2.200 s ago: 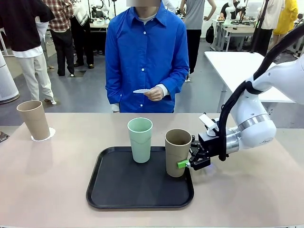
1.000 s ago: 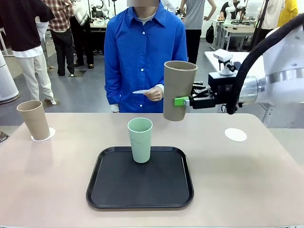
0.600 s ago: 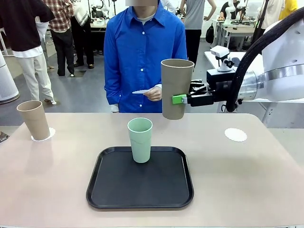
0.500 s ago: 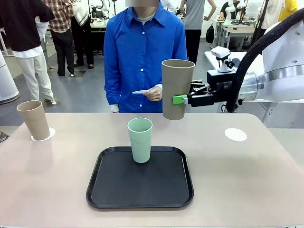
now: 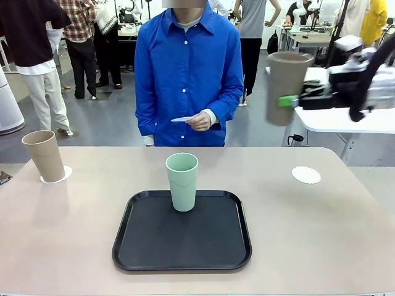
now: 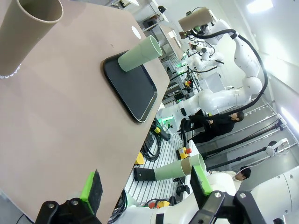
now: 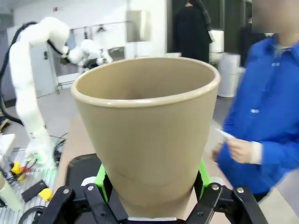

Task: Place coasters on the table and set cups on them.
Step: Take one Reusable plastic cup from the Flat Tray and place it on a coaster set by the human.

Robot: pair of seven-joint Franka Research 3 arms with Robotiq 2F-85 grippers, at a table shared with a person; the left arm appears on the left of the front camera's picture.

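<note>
Front view, near to far: a mint green cup (image 5: pixel 182 180) stands on the black tray (image 5: pixel 154 246) in the middle of the surface (image 5: pixel 296 234), and beyond it, toward the right end, a bare coaster (image 5: pixel 306 175) lies waiting. High over that coaster and seemingly a little to the robot's left of it, the right fingers (image 5: pixel 286 100) clamp the side of an upright tan cup (image 5: pixel 287 74), so the set-down looks to run rightward, then straight down. Left fingers (image 6: pixel 200 181), seen from their wrist, gape wide and empty, well away from that coaster.
</note>
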